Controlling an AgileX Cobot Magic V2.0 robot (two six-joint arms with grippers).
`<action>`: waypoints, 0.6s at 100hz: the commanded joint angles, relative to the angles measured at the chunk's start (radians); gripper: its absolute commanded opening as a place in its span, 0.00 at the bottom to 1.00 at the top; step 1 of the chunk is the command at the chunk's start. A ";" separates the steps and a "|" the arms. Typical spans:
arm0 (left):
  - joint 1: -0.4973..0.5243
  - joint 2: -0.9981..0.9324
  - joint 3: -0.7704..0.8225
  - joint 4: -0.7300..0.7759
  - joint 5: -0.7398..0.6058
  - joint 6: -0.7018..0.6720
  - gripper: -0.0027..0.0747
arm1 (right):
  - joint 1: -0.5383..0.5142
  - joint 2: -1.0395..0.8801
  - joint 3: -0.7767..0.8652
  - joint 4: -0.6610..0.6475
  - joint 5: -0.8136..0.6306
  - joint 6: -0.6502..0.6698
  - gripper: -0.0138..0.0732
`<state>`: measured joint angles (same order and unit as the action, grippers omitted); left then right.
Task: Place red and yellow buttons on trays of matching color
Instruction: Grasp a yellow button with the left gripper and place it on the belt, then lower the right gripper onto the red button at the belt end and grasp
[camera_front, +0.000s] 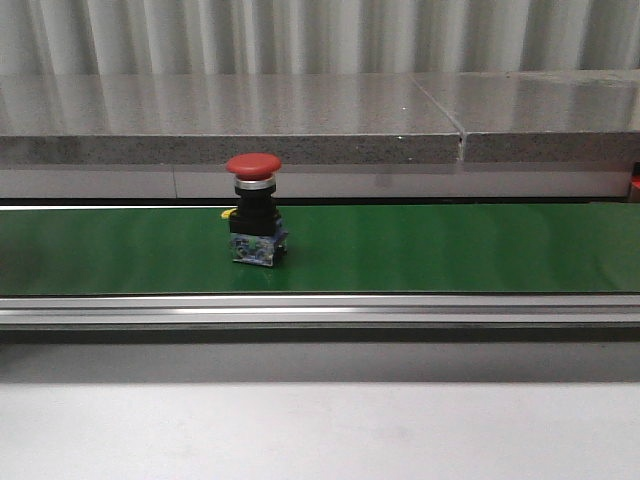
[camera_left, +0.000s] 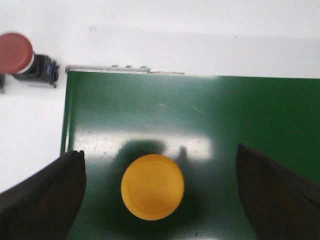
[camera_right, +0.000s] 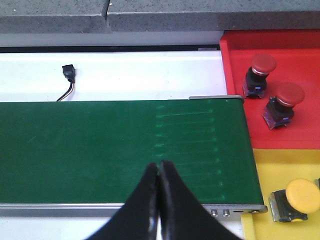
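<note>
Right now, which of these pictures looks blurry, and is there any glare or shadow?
Left wrist view: soft focus, the yellow button casts a shadow on the green belt, with a pale glare patch above it. Front view: fairly sharp, the red button clear. Right wrist view: sharpest, though the close fingers look dark.

This looks like an industrial automation test bench or factory-style lab cell. A green conveyor belt (camera_front: 420, 250) runs across the scene in an aluminium frame rail (camera_front: 320, 310), with a grey stone-look ledge (camera_front: 230, 120) and corrugated metal wall panelling (camera_front: 320, 35) behind it. At the belt's end sit a red tray (camera_right: 300, 135) and a yellow tray (camera_right: 265, 175), sorting bins for industrial push-buttons. A loose cable connector (camera_right: 68, 75) lies on the white surface (camera_right: 140, 75) beside the belt.
</note>
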<state>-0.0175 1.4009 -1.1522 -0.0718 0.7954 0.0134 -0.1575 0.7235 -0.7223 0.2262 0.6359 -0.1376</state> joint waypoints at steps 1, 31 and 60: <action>-0.029 -0.100 -0.029 -0.011 -0.075 0.004 0.79 | 0.002 -0.004 -0.026 0.006 -0.061 -0.010 0.08; -0.077 -0.396 0.132 -0.011 -0.235 0.004 0.79 | 0.002 -0.004 -0.026 0.006 -0.061 -0.010 0.08; -0.077 -0.722 0.409 -0.011 -0.351 0.004 0.74 | 0.002 -0.004 -0.026 0.006 -0.061 -0.010 0.08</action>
<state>-0.0864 0.7608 -0.7843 -0.0724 0.5483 0.0157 -0.1575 0.7235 -0.7223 0.2262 0.6359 -0.1376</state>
